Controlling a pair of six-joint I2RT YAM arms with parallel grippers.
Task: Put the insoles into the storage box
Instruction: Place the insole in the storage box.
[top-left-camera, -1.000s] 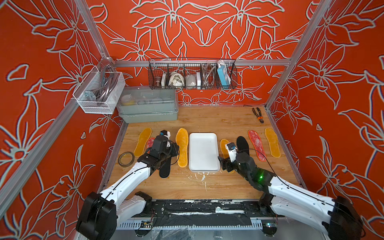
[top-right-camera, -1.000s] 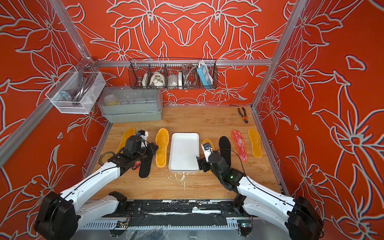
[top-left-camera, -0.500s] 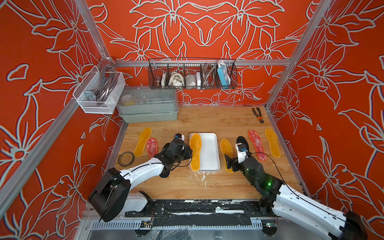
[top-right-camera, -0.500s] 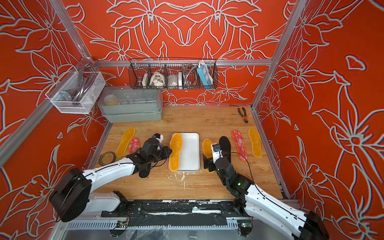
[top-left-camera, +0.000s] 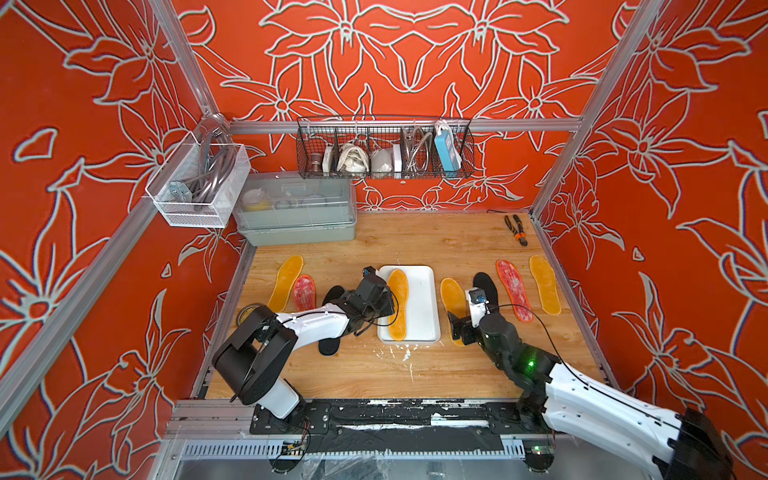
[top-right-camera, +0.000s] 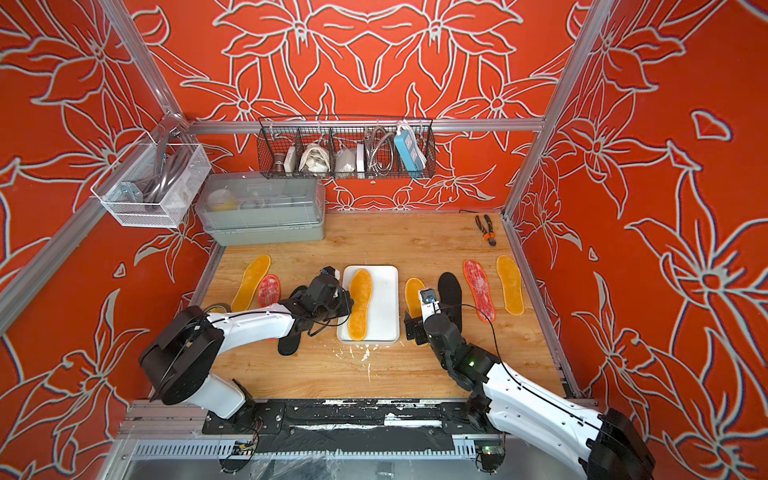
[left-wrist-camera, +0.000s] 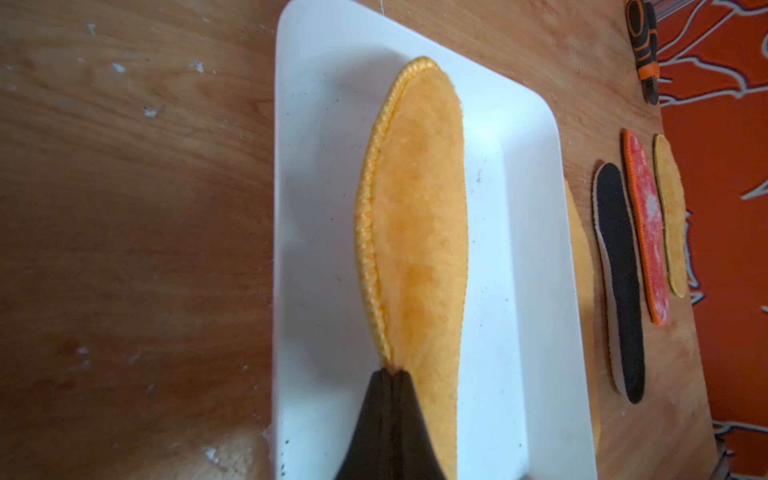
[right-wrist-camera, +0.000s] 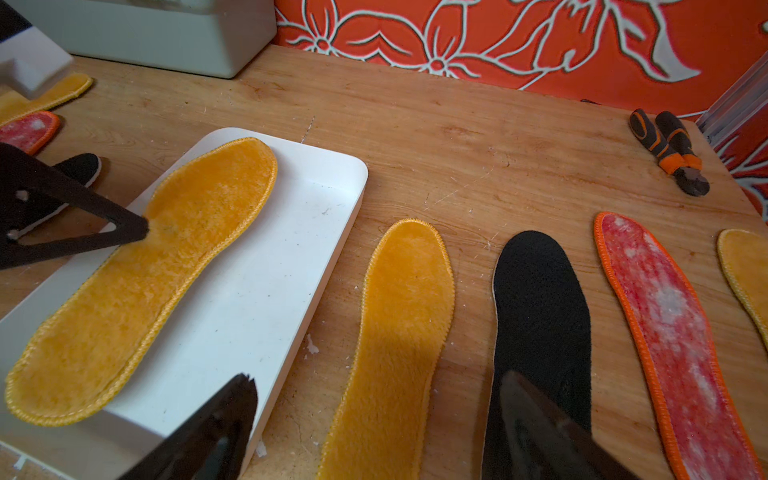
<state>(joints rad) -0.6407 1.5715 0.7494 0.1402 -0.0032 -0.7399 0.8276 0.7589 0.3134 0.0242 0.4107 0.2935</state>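
Bright even light from above w/ soft shadows, slight glare on storage box; wrist cams blurry up close, edges warped

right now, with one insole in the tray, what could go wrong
1. The left end effector pinches the edge of the insole in the tray; withdrawing shut could drag it out.
2. The right end effector hangs open over the next yellow insole, one finger near the tray rim; descending may hit it.

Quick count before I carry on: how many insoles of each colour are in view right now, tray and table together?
Amber-yellow insoles: 4, one of them in the white tray
Black insoles: 2
Red-white insoles: 2
Total: 8
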